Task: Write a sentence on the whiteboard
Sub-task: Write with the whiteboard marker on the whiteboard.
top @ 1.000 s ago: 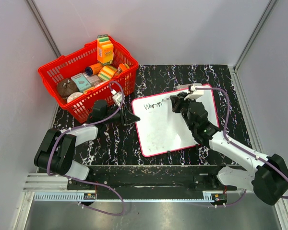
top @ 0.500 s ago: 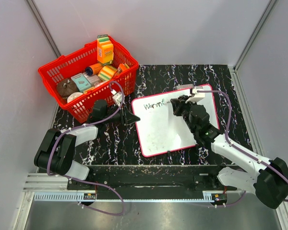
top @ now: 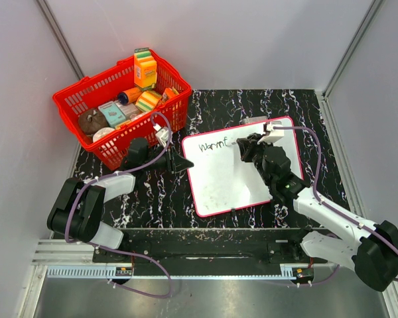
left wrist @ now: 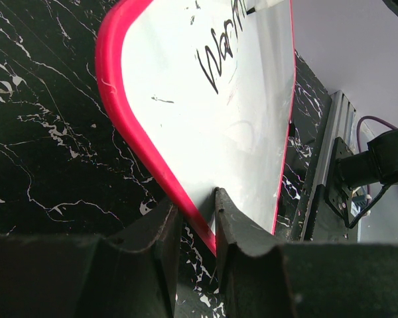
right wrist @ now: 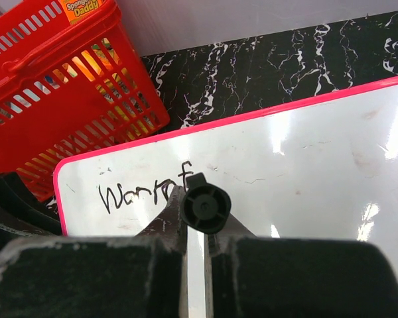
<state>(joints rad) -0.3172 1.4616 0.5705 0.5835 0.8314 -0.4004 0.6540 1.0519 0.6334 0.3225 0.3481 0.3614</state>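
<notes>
The whiteboard with its red-pink frame is propped at a slant over the black marbled table, and its top line reads "Warmf" in black. My left gripper is shut on the board's left frame edge, with one finger under the frame and one on the white face. My right gripper hovers over the upper middle of the board. It is shut on a black marker pointing down, with its tip just right of the last letter. The tip itself is hidden behind the marker's body.
A red basket full of groceries stands at the back left, close behind my left arm; its wall also fills the top left of the right wrist view. Grey walls enclose the table. A metal rail runs along the near edge.
My right gripper has shifted slightly to the right along the top line, and a new stroke has been added after "Warm". The left arm and the board have not moved.
</notes>
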